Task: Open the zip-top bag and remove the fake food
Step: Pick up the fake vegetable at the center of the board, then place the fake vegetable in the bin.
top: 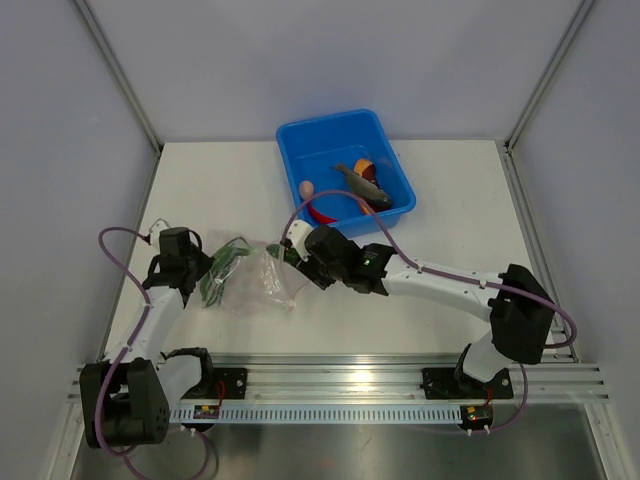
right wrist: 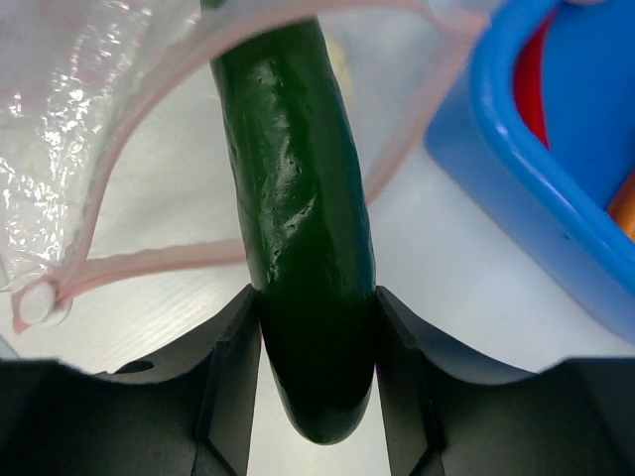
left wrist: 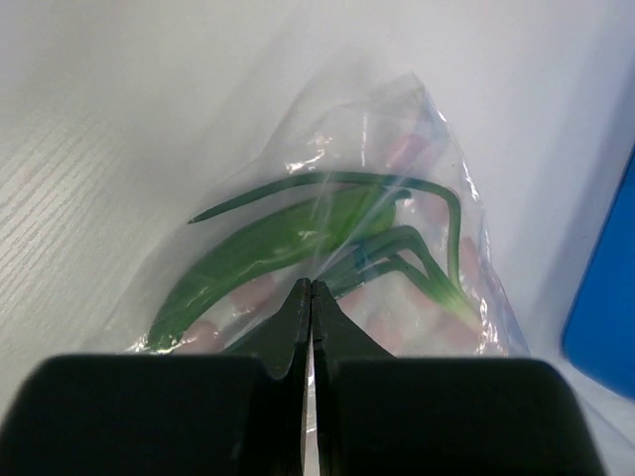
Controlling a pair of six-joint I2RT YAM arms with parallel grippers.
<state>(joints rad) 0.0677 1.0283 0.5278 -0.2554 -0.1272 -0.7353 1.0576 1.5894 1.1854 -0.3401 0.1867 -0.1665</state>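
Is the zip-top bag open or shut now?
Open. The bag has its pink zip strip parted in a loop; the green cucumber in the right gripper passes through it.

Was a robotics lab cell: white table (top: pixel 460 230) boxed in by grey panels (top: pixel 50 150); aluminium mounting rail (top: pixel 340 380) ran along near edge.

No text, label, brand or number can be read anywhere.
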